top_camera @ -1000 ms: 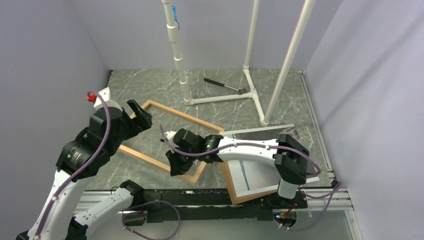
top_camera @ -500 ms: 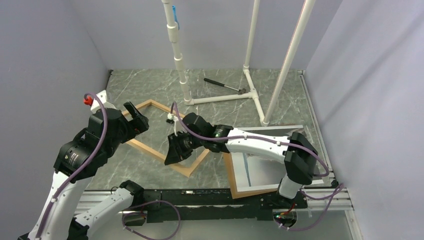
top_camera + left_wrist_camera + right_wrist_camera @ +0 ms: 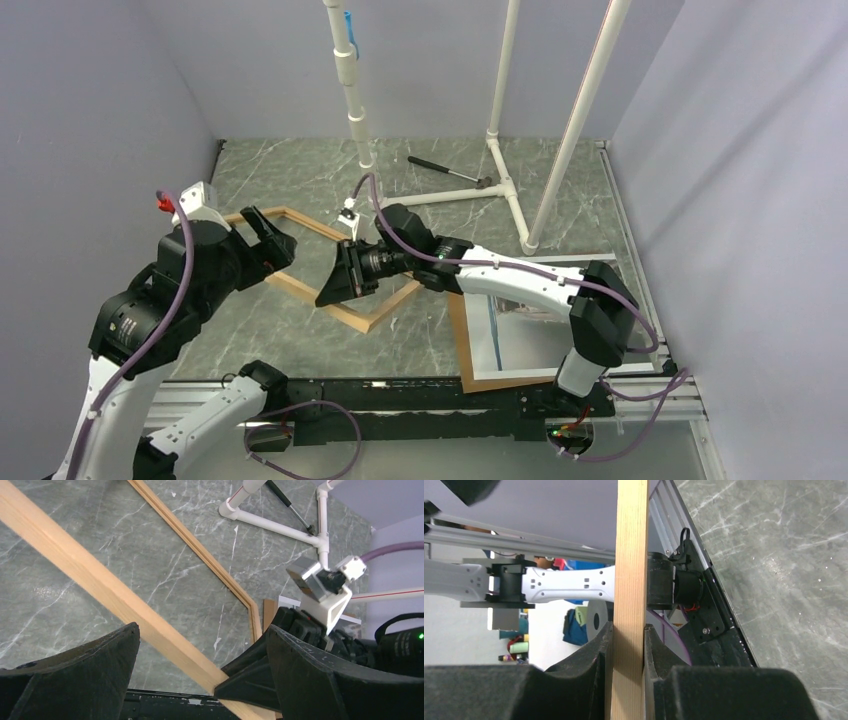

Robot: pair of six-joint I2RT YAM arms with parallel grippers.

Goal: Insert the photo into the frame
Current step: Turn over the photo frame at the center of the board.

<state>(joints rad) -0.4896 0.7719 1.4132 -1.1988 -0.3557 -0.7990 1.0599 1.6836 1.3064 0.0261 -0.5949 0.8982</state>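
Gripping the frame (image 3: pixel 390 309) by one rail near its front corner, the right gripper (image 3: pixel 340 285) is clamped narrow on the wood. The left gripper (image 3: pixel 268 235) hangs wide open over the opposite rail. The photo (image 3: pixel 530 345) lies well apart on a brown board (image 3: pixel 468 372) — face up, not yet inserted.

Right gripper (image 3: pixel 340 285) tight on the frame (image 3: pixel 392 307), left gripper (image 3: pixel 268 232) agape over it

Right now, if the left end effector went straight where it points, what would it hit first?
Probably the frame: its wooden rail crosses ahead of the open left end effector, though depth is unclear.
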